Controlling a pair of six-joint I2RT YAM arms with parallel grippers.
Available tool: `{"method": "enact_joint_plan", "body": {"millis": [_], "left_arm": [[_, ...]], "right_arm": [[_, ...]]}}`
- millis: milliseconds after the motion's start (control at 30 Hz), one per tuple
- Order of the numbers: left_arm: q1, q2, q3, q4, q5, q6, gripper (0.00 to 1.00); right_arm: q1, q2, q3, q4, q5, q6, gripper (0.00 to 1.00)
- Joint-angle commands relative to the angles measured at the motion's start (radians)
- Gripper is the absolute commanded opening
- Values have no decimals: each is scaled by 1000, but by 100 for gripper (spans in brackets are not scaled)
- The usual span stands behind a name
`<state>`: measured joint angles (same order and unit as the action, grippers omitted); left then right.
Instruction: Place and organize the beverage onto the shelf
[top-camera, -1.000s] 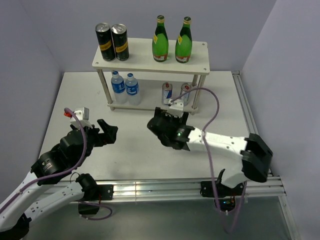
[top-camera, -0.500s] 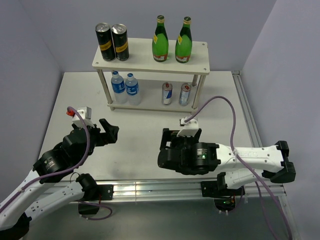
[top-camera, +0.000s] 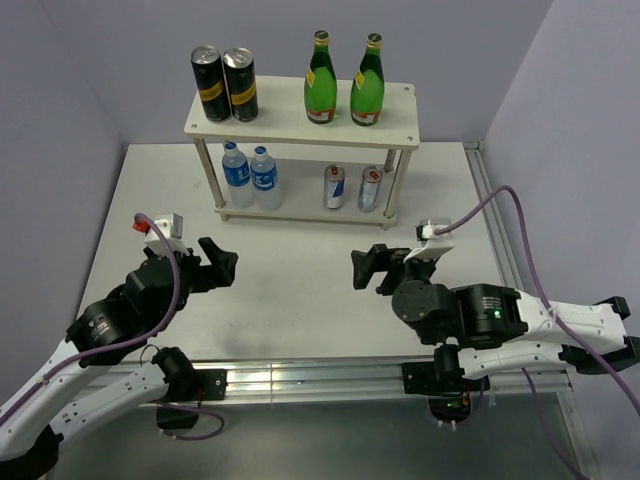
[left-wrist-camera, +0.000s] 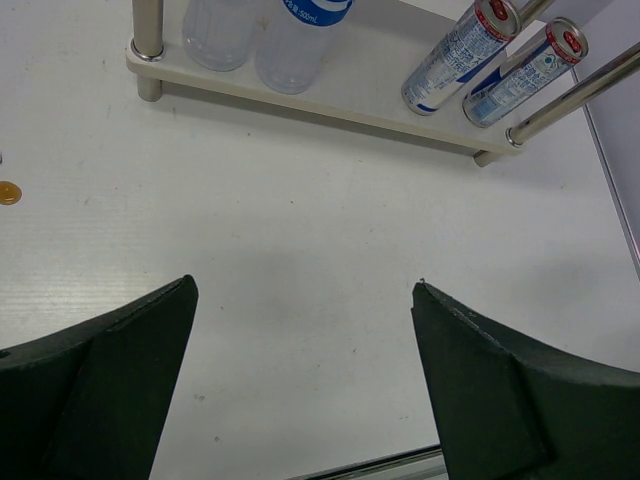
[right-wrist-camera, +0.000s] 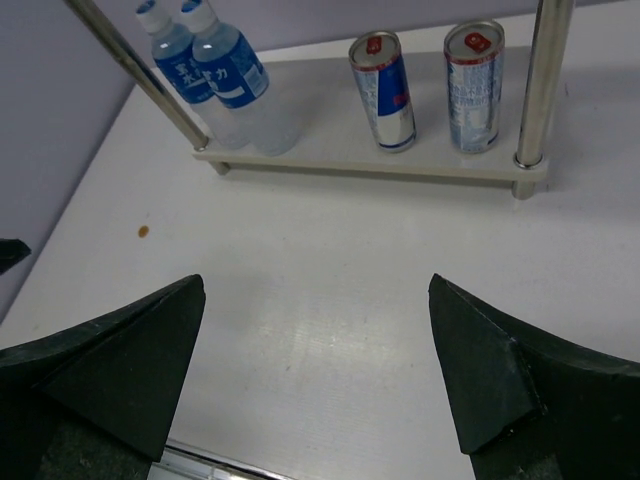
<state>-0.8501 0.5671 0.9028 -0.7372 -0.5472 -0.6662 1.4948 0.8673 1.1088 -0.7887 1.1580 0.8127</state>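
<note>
Top board of the white two-tier shelf (top-camera: 285, 120): two green glass bottles (top-camera: 320, 85) with yellow labels upright on the right half, with a small gap between them. Two black cans with gold bands (top-camera: 240, 85) stand upright on the left half, just beside each other. Lower board: two blue-labelled water bottles (top-camera: 264, 180) upright at the left end, close together; cannot tell whether they touch. Two slim silver cans (top-camera: 334, 187) stand upright toward the right end, apart from each other, the right one near the front right leg. All eight drinks are on the shelf, grouped by kind. Left gripper (left-wrist-camera: 304, 288) is over the white table (top-camera: 300, 300), in front of the shelf's left end, fingers spread wide and nothing between them. Right gripper (right-wrist-camera: 316, 281) is over the table in front of the shelf's right end, also spread wide and empty. Both grippers are well apart from the shelf and from each other. A small orange speck (left-wrist-camera: 8, 193) lies on the table near the shelf's left front leg.
</note>
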Motion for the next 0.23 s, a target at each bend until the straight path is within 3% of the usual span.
{"method": "enact_joint_plan", "body": {"millis": [0,200], "left_arm": [[3,7,-8,39,-2,14,96],[3,8,-8,39,-3,14,96]], "right_arm": [[7,-59,-21,158,5,-168,100],[8,-62,-15,155,26,-208,100]]}}
